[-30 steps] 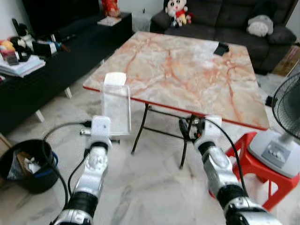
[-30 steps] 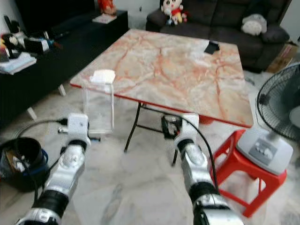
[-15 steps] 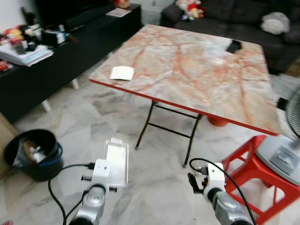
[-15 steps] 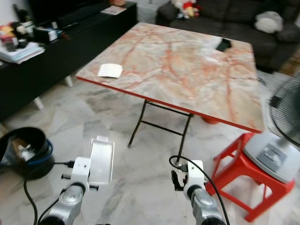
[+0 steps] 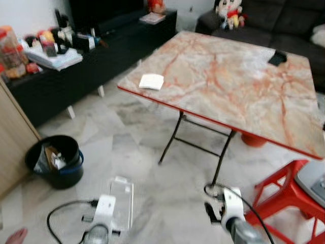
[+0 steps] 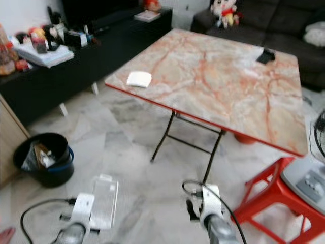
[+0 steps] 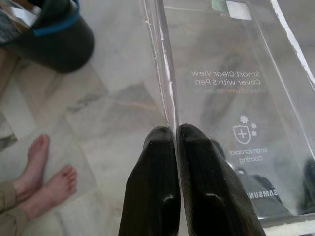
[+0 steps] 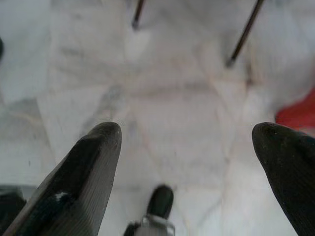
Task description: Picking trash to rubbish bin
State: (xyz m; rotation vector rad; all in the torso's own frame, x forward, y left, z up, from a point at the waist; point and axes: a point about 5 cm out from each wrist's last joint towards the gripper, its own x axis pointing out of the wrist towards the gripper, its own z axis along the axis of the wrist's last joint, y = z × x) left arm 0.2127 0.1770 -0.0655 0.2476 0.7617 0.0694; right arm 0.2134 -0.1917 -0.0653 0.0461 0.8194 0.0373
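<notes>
My left gripper [image 7: 175,135] is shut on the edge of a clear plastic phone-case package [image 7: 236,98], which it holds low over the marble floor. The same package [image 5: 122,201] stands up from my left wrist at the bottom of the head views. A black rubbish bin [image 5: 56,160] with a blue band and some trash inside stands on the floor, ahead and to the left of the package. A white folded paper [image 5: 151,81] lies near the table's left corner. Over bare floor, my right gripper [image 8: 187,132] hangs open with nothing between its fingers.
The orange marble folding table [image 5: 228,86] stands ahead with a dark flat object [image 5: 278,57] at its far side. A red stool [image 5: 289,188] is at right, a black cabinet [image 5: 76,71] and a wooden panel [image 5: 12,137] at left. A person's bare feet [image 7: 49,177] are close by.
The camera has swung left, so the bin sits nearer the middle. Both arms have dropped from table height a second ago to low over the floor. The left gripper still holds the package.
</notes>
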